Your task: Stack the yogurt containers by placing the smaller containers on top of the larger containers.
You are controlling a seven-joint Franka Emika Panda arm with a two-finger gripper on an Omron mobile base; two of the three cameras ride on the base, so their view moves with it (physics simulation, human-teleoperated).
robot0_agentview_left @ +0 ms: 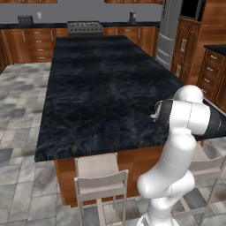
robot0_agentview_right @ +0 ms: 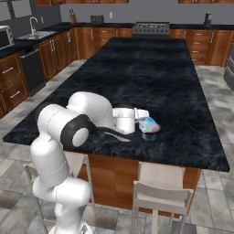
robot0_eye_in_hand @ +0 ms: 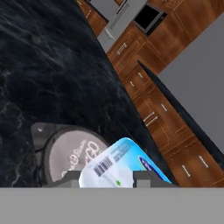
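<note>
My gripper is low over the near right part of the island and shut on the smaller container, a white tub with a light-blue top. In the hand view this tub sits tilted between my two fingertips. Right below and beside it lies the larger container, round with a grey printed lid, resting on the counter. In the right base view that larger container shows as a dark shape under the held tub. Whether the two tubs touch I cannot tell.
The black marble island stretches far ahead. Its front edge is close to the tubs, with two stools tucked under it. A tall fridge and wooden cabinets stand off to the right.
</note>
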